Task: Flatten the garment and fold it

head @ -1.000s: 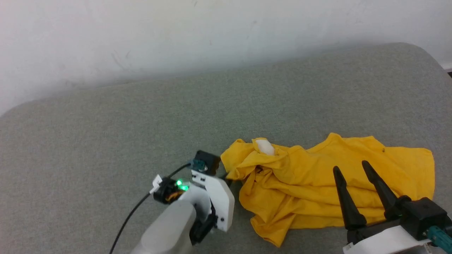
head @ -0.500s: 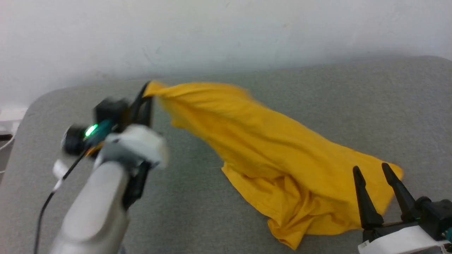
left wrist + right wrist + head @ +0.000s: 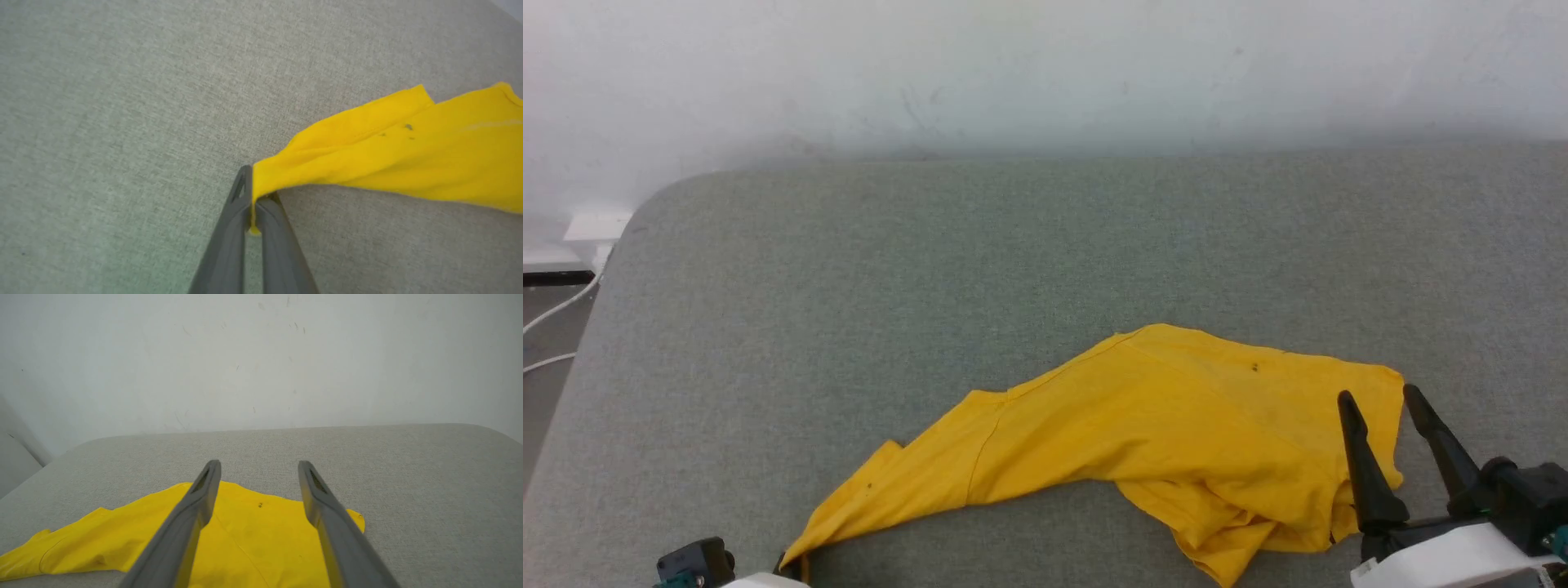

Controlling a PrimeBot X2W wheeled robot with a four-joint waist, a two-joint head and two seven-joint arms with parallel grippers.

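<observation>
Left wrist view comes nearest: the left claw [image 3: 254, 192] has its two dark fingers pressed together on a corner of the yellow garment [image 3: 388, 155], with a sliver of cloth pinched between them just below the tips. From that pinch the shirt runs off to the claw's right in a narrow band that widens as it goes. A shadow lies under its near edge, and there are a few dark specks on the fabric. All around the claw is the grey padded surface [image 3: 122, 122].

From the head camera, the shirt stretches as one long slanting strip from that held corner across to the right claw [image 3: 1376, 394]. It is broadest and most rumpled just to the left of that claw's fingers. The right claw stands with its fingers spread apart and nothing between them, their tips over the shirt's right-hand edge. They do not touch the cloth.

Beyond the right claw's tips the yellow ends and bare grey padding carries on to a scuffed white wall [image 3: 1013, 73]. Far off to the left, past the rounded corner of the padding, pale cables [image 3: 556, 310] lie on the floor.
</observation>
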